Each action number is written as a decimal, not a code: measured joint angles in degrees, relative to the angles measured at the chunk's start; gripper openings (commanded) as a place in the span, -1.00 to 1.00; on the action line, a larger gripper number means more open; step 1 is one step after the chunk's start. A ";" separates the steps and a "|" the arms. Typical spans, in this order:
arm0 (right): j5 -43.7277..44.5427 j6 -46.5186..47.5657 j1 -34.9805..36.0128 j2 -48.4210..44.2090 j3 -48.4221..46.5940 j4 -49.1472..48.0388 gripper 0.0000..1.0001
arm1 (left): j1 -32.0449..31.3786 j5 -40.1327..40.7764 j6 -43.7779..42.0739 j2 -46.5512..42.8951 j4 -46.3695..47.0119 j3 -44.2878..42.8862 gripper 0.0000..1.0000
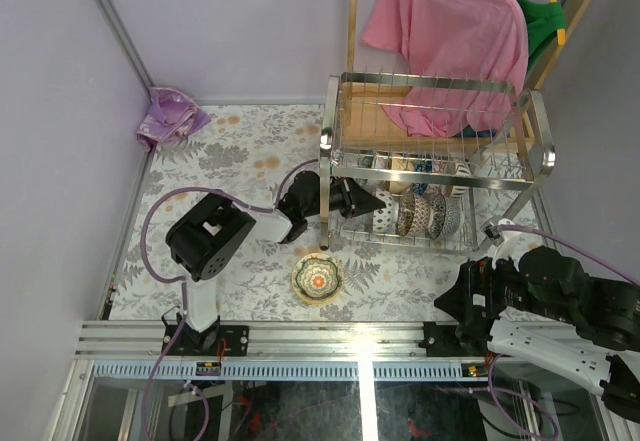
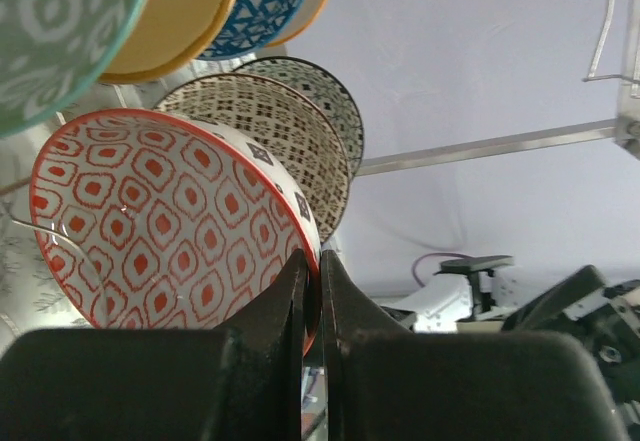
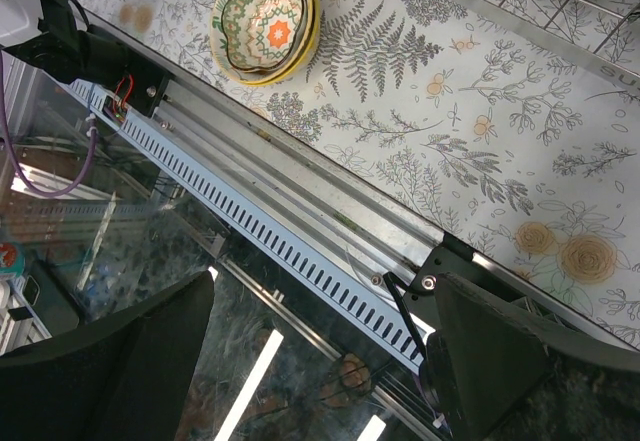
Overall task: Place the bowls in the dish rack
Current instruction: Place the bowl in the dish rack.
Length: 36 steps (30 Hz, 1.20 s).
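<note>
The steel dish rack (image 1: 432,85) stands at the back right, with several patterned bowls on edge in the lower tier. My left gripper (image 1: 362,201) reaches into the lower tier's left end. In the left wrist view it (image 2: 312,263) is shut on the rim of a red-and-white patterned bowl (image 2: 150,216), which stands on edge beside a brown-patterned bowl (image 2: 275,126). A green-and-orange bowl (image 1: 317,279) sits nested in a yellow one on the table in front of the rack; it also shows in the right wrist view (image 3: 264,17). My right gripper (image 3: 320,306) is open and empty over the table's near rail.
A pink shirt (image 1: 450,31) and a green garment hang on a wooden stand behind the rack. A purple cloth (image 1: 170,116) lies in the far left corner. Teal, yellow and blue bowls (image 2: 170,11) stand in the back row of the lower tier. The metal rail (image 3: 300,181) runs along the near edge.
</note>
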<state>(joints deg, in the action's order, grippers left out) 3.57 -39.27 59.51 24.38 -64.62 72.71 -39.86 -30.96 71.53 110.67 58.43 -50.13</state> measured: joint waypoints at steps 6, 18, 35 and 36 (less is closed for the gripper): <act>0.00 0.00 0.00 0.02 0.00 0.11 0.99 | -0.20 0.63 -6.75 -2.58 -10.75 -2.62 -1.00; 0.02 0.00 0.00 0.02 -0.02 0.28 0.99 | -1.25 2.43 -17.29 -3.93 -28.22 -9.90 -0.26; 0.00 -0.02 0.00 0.04 -0.02 0.26 0.99 | -1.29 8.00 -22.47 -10.23 -39.34 -10.16 -0.05; 0.00 0.00 0.00 0.04 -0.02 0.26 0.99 | -1.29 8.20 -22.84 -10.99 -39.82 -10.14 -0.05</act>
<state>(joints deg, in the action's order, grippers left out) 3.57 -39.27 59.51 24.43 -64.64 72.97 -41.15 -22.76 48.69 99.68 18.61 -60.27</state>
